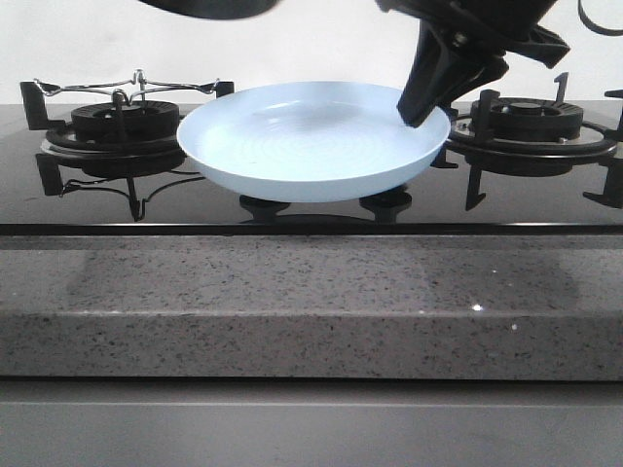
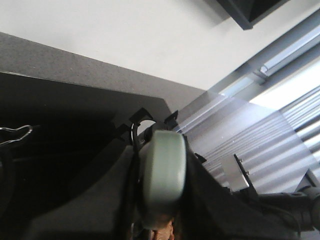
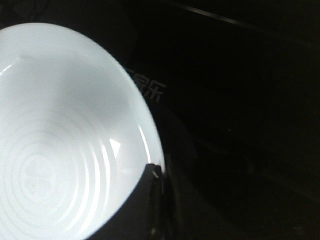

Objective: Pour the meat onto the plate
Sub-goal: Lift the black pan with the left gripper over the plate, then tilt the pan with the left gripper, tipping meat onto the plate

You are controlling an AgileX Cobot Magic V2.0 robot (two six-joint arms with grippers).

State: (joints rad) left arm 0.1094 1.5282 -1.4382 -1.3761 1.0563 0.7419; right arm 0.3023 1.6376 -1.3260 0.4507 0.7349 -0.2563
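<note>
The pale blue-white plate (image 1: 311, 141) is held up over the black hob between two burners, and nothing lies in it. My right gripper (image 1: 415, 109) is shut on its right rim; in the right wrist view a dark finger (image 3: 150, 200) lies over the plate's edge (image 3: 75, 150). My left gripper (image 2: 161, 212) is shut on the pan's pale green handle (image 2: 162, 170). The black pan (image 1: 209, 8) hangs above the plate at the top edge of the front view. A small orange-brown bit of meat (image 2: 166, 233) shows below the handle; the rest is hidden.
Black burner grates stand on the hob at left (image 1: 117, 122) and right (image 1: 531, 126) of the plate. A thin wire rack (image 1: 136, 86) lies on the left burner. A speckled grey counter edge (image 1: 311, 302) runs along the front.
</note>
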